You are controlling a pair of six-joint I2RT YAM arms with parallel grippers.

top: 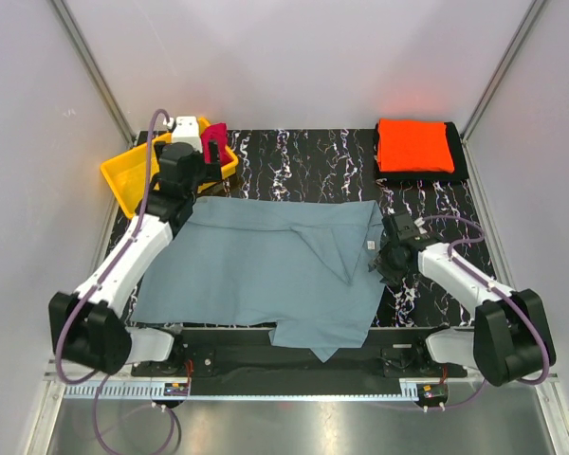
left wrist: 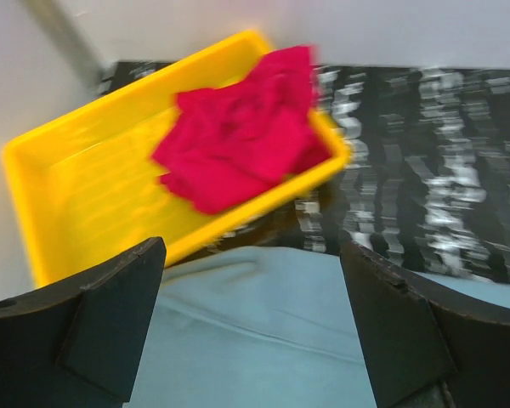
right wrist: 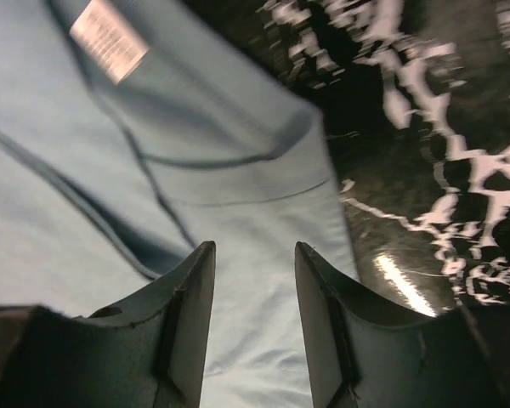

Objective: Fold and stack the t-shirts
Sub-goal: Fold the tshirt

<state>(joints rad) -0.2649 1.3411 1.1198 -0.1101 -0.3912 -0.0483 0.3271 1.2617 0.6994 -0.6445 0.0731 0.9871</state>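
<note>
The dusty grey-blue t-shirt [top: 256, 275] lies spread across the middle of the marbled black table [top: 303, 156], one flap turned in over its body. At its right edge, beside the collar [right wrist: 238, 161], the right gripper [right wrist: 255, 248] hovers with jaws parted, holding nothing. Farther back, over the shirt's far-left corner, the left gripper [left wrist: 251, 246] stands wide open and empty. The cloth looks light, limp and quick to wrinkle, so corners and hems probably offer the surest pinch. Beyond, a crimson t-shirt [left wrist: 238, 136] sits crumpled in the yellow bin [left wrist: 76, 195], and a folded orange t-shirt [top: 414, 144] rests at far right.
</note>
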